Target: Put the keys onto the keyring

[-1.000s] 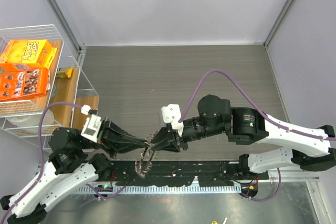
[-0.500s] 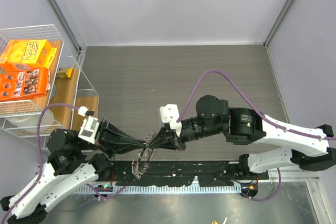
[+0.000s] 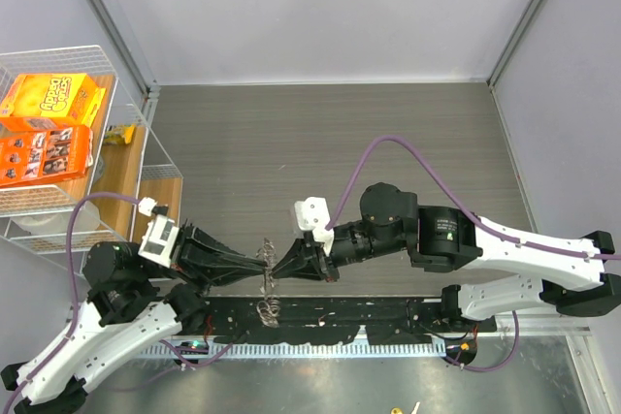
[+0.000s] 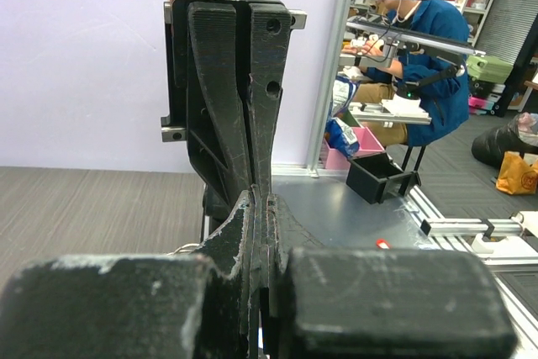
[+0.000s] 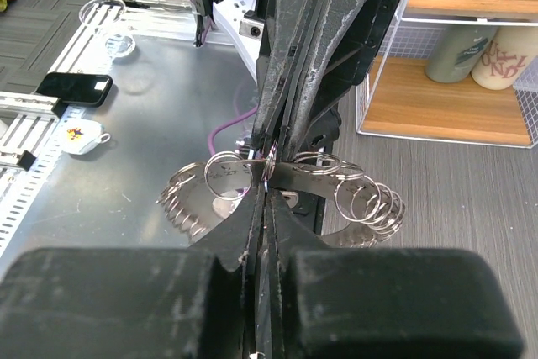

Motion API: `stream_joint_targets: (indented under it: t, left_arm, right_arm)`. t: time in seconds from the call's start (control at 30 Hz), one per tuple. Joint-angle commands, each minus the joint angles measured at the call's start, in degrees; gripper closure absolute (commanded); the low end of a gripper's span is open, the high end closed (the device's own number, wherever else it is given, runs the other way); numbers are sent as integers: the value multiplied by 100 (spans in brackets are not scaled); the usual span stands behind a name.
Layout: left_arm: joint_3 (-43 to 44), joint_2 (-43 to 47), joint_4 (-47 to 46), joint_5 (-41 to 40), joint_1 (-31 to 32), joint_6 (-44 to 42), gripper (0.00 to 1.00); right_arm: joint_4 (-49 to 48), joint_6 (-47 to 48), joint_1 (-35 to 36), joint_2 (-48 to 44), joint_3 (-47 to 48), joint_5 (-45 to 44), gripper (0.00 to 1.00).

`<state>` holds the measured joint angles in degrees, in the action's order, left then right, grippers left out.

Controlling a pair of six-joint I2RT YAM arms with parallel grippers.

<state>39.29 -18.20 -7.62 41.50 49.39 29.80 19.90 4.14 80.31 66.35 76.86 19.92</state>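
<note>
Meeting tip to tip, left gripper [image 3: 258, 268] and right gripper [image 3: 278, 268] both clamp the keyring [image 5: 367, 201]. Its loops fan out on either side of them.

Top view: bright, even light from overhead. Shadows on table [image 3: 291, 133] soft and faint. Wall edges lean outward toward corners, mild wide-angle stretch.

Left wrist view: left gripper's fingers [image 4: 109, 308] fill bottom edge, blurred and grainy. Room beyond brightly lit, fairly sharp.

Right wrist view: right gripper's fingers [image 5: 378, 308] blurred along bottom edge. Keyring [image 5: 370, 201] in focus, small bright glints on coils. Steel bench [image 5: 143, 115] behind gives dull, even sheen.
</note>
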Motion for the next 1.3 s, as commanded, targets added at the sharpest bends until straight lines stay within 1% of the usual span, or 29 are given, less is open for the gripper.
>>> stream_joint_targets:
  t: [0.0, 0.07, 0.23, 0.47, 0.53, 0.6, 0.67, 0.73, 0.9, 1.27]
  left_arm:
    - [44, 0, -609, -151, 18, 70, 100]
    - [44, 9, -618, -159, 18, 78, 100]
    - [26, 9, -609, -159, 18, 87, 100]
    - [44, 35, -601, -177, 18, 87, 100]
    - [44, 27, -609, -194, 18, 70, 100]
    - [53, 27, -609, -186, 10, 70, 100]
    - [44, 18, -609, -186, 18, 78, 100]
    - [53, 9, -609, -186, 18, 61, 100]
    - [44, 0, -627, -186, 18, 70, 100]
    - [35, 0, -697, -194, 18, 96, 100]
  right_arm:
    - [-311, -63, 37, -131, -13, 82, 91]
    - [-320, -71, 37, -131, -4, 73, 95]
    - [-390, -63, 37, -175, -48, 91, 95]
    - [-224, -1, 37, -148, -4, 117, 94]
    - [-197, -1, 46, -140, -4, 108, 88]
    - [-188, 8, 46, -175, -4, 73, 77]
    - [-197, 34, 46, -218, 4, 12, 72]
    - [-188, 43, 55, -245, 40, -41, 69]
    - [-206, 78, 63, -263, 101, -103, 66]
    - [-399, 52, 99, -96, 163, -173, 66]
